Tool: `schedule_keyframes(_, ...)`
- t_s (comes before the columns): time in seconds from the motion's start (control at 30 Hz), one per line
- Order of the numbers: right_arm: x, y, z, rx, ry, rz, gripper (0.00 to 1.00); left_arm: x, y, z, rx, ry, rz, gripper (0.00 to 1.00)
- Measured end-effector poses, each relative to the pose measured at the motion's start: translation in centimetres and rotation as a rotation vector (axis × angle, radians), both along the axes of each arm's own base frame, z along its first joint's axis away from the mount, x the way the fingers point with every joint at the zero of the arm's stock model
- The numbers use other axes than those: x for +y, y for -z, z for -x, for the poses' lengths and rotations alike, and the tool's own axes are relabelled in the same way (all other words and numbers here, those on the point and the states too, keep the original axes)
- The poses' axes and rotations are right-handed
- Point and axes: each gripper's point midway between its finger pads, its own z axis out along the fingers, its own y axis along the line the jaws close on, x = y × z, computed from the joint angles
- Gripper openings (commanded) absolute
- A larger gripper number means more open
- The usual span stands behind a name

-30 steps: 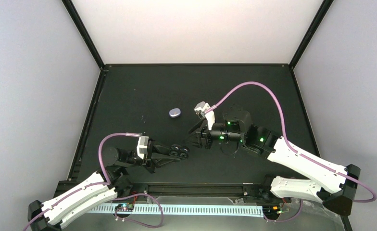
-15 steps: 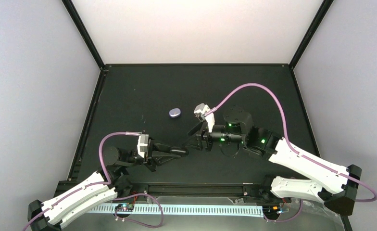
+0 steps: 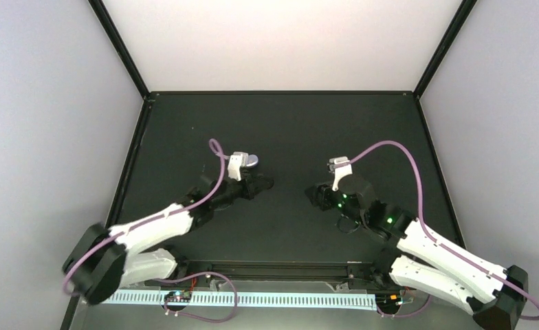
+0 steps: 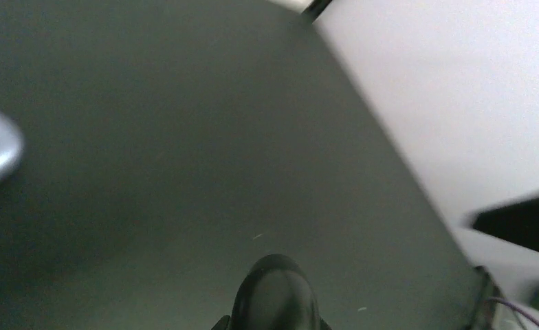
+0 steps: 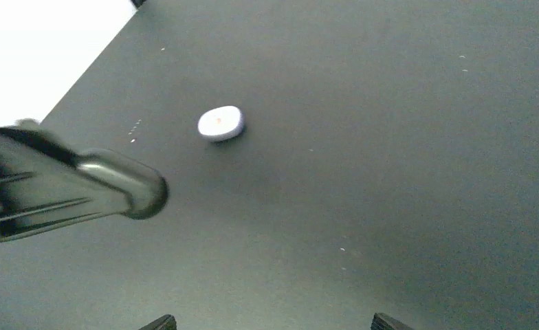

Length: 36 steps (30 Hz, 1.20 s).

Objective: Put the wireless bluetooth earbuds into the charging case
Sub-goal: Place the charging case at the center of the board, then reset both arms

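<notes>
A small pale object sits on the table, left of centre. Left gripper is at its 5 o'clock, near but not touching, fingers closed around the black charging case. Right gripper is at the left's 3 o'clock, fingers spread wide. Earbuds can't be made out.

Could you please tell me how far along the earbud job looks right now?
It looks nearly finished: the charging case appears shut, and no earbuds show in any view. In hand: the left gripper, jaws shut around it, holds the case. The right gripper stands off, jaws open and empty. Left to do: probably just setting the closed case down on the table.
</notes>
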Motion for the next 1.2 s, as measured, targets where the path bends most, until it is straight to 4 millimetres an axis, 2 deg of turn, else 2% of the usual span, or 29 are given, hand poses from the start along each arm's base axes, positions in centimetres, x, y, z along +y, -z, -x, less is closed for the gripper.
schedule_keyframes(0.07, -1.2, 0.4, 0.3, -0.004, 0.028, 0.002, 0.74, 0.0, 4.0, -1.6, 0.136, -0.027, -0.057, 0.02)
schedule_keyframes(0.13, -1.8, -0.2, 0.6, -0.023, 0.042, -0.018, 0.74, -0.5, 7.3, -2.6, 0.246, -0.038, -0.105, 0.01)
schedule_keyframes(0.23, -2.4, -1.3, 0.8, -0.052, 0.051, -0.050, 0.74, -1.2, 10.6, -3.5, 0.348, -0.042, -0.153, 0.09)
schedule_keyframes(0.3, -2.6, -1.6, 1.0, -0.056, 0.051, -0.054, 0.75, -1.6, 11.8, -3.9, 0.385, -0.048, -0.176, 0.17)
schedule_keyframes(0.4, -2.9, -1.6, 1.3, -0.055, 0.051, -0.053, 0.74, -1.8, 12.8, -4.4, 0.416, -0.059, -0.198, 0.34)
schedule_keyframes(0.63, -3.3, -1.9, 1.6, -0.063, 0.049, -0.057, 0.75, -0.7, 14.5, -4.3, 0.462, -0.109, -0.253, 0.70)
schedule_keyframes(0.7, -3.4, -1.9, 1.7, -0.063, 0.048, -0.054, 0.75, -0.6, 14.4, -4.4, 0.462, -0.118, -0.251, 0.81)
schedule_keyframes(0.77, -3.4, -1.8, 1.7, -0.062, 0.047, -0.051, 0.77, -0.2, 14.2, -4.4, 0.455, -0.138, -0.259, 0.97)
schedule_keyframes(0.83, -3.4, -1.9, 1.7, -0.063, 0.048, -0.051, 0.84, 0.8, 13.8, -4.2, 0.455, -0.178, -0.280, 0.99)
schedule_keyframes(0.97, -3.9, -2.3, 1.4, -0.073, 0.082, -0.057, 0.99, 4.5, 12.3, -2.8, 0.462, -0.294, -0.346, 0.99)
schedule_keyframes(1.03, -4.8, -2.6, 1.0, -0.085, 0.138, -0.061, 1.00, 6.1, 10.5, -2.3, 0.437, -0.350, -0.348, 0.99)
schedule_keyframes(1.2, -7.0, -3.2, 0.1, -0.118, 0.279, -0.069, 1.00, 9.6, 4.4, -1.1, 0.306, -0.460, -0.288, 0.99)
